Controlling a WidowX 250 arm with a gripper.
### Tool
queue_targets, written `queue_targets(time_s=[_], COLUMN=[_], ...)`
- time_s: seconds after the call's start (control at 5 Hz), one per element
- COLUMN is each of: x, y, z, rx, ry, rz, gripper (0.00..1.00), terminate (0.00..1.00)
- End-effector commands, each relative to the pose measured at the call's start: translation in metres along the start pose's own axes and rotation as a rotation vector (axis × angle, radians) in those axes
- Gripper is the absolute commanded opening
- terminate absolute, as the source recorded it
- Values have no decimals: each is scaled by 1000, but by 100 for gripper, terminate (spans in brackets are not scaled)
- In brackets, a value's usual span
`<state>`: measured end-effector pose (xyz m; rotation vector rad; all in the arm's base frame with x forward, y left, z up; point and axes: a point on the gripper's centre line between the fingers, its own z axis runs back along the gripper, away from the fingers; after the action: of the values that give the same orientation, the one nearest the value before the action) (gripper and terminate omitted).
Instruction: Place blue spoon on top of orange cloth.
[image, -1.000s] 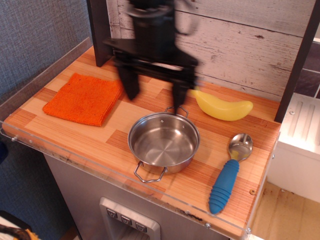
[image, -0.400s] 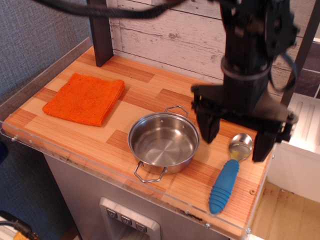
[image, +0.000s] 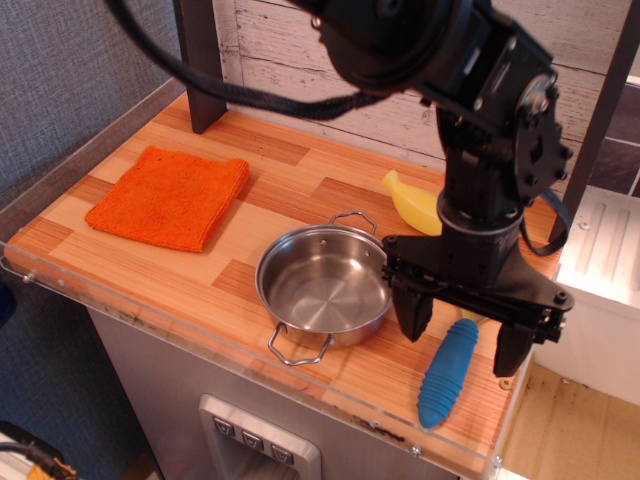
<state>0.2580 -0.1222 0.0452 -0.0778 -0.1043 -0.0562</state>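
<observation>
Tool (image: 462, 335) astride blue spoon (image: 449, 372) (open)

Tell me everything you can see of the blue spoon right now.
The blue spoon lies flat near the front right corner of the wooden counter, right of the steel pot. Only its thick, ribbed blue handle shows, matte like plastic or rubber; the bowl end is hidden behind the gripper. The open fingers straddle the handle's upper end; contact cannot be told.

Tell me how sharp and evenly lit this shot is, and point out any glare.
Only view, observation.image: evenly lit, sharp overall; the gripper and blue spoon are crisp, the orange cloth shows its texture; soft highlights gleam inside the steel pot; no harsh glare.
</observation>
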Motion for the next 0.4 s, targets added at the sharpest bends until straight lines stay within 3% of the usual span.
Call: queue_targets(time_s=[0.0, 0.2], x=[1, 2], y=[1, -3], z=[-22, -32], rx=[22, 44], ry=[22, 37], rz=[-3, -19], gripper=[100, 100], terminate=[0, 0])
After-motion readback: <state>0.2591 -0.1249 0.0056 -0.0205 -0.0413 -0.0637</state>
